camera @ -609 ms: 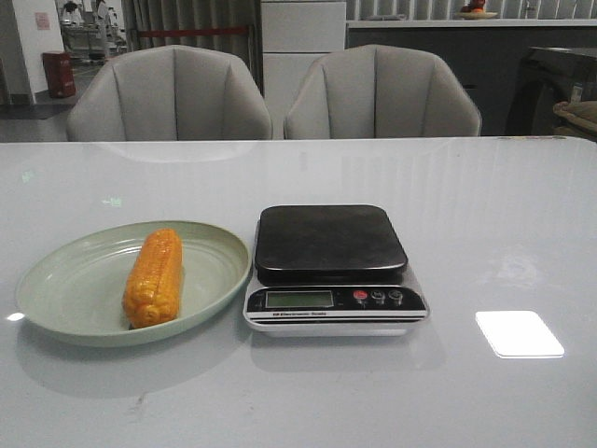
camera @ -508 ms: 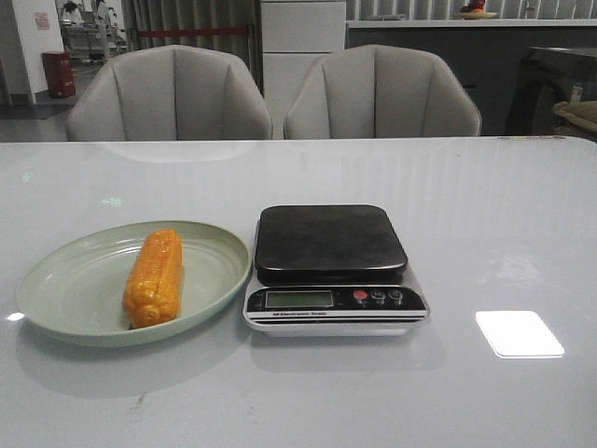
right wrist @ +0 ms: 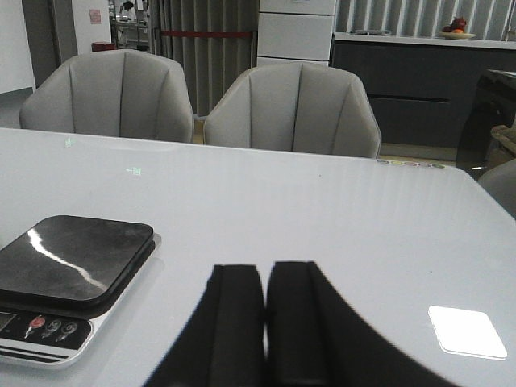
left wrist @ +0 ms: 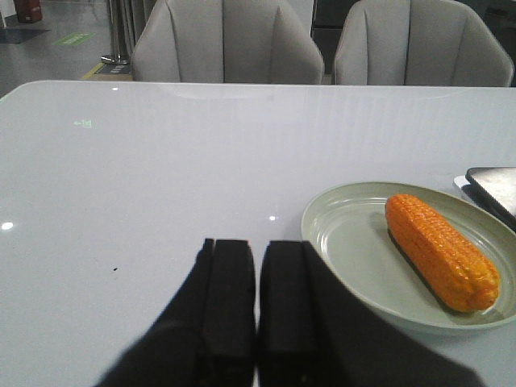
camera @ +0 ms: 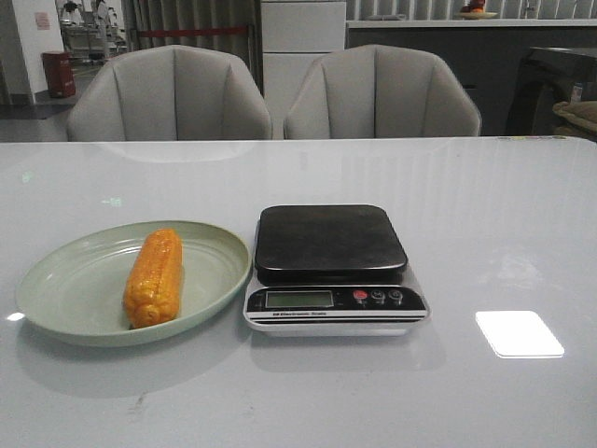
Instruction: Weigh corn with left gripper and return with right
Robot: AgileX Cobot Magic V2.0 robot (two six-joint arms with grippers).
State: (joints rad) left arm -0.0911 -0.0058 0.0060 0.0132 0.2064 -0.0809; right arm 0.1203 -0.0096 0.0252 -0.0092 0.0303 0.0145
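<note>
While nothing is gripped yet, items as follows: corn (camera: 154,277), 1 pc, lying lengthwise in plate (camera: 56,313), just left of scale (camera: 331,268); scale platform bare. L gripper (left wrist: 257,302): fingers slightly open, holding nothing, over bare table, beside plate. R gripper (right wrist: 265,314): same, slightly open & empty, to the right of scale. Risks (est.): cob is round, may roll or slip if pinched off-centre; plate rim could foul fingers on approach; slightly open fingers must open wider first or they'll nudge corn; cob set near platform edge may roll off scale
</note>
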